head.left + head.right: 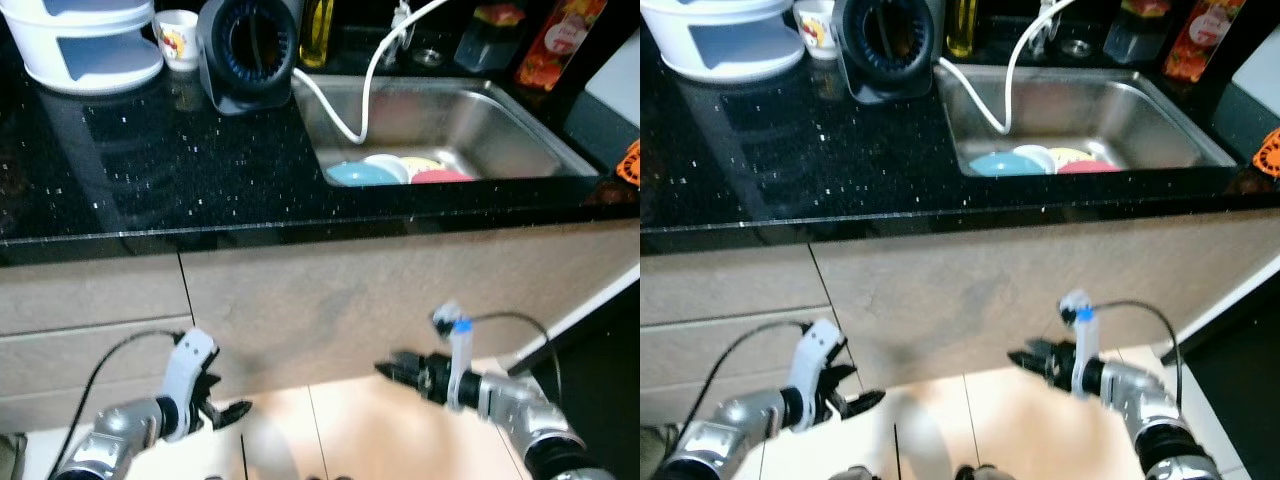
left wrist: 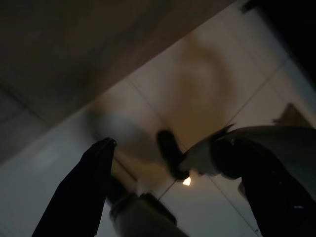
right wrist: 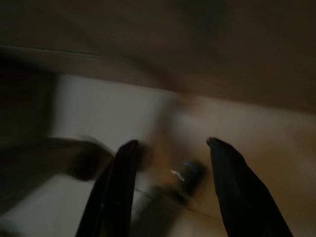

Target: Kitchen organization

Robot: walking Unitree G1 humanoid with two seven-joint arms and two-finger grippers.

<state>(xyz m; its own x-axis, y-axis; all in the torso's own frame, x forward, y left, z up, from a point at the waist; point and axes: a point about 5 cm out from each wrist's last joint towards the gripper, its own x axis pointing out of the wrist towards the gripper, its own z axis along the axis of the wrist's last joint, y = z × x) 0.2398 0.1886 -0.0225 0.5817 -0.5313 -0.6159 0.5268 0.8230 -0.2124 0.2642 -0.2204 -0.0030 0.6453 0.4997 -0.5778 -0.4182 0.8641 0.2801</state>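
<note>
A steel sink (image 1: 530, 130) is set into the black speckled counter (image 1: 150, 170). In it lie a blue plate (image 1: 358, 174), a white bowl (image 1: 387, 164), a yellow dish (image 1: 421, 163) and a red one (image 1: 441, 176). Both arms hang low before the beige cabinet front (image 1: 330, 290), well below the counter edge. My left gripper (image 1: 226, 406) is open above the floor tiles, and its black fingers (image 2: 84, 192) hold nothing. My right gripper (image 1: 393, 368) points left, also open and empty, with its fingers (image 3: 118, 187) spread in the blurred wrist view.
A white hose (image 1: 366, 90) curves from the tap into the sink. A black round appliance (image 1: 250, 48), a white container (image 1: 85, 40) and a small cup (image 1: 180, 38) stand at the counter's back left. Bottles (image 1: 560, 40) stand at the back right. Drawer fronts (image 1: 90, 330) lie at lower left.
</note>
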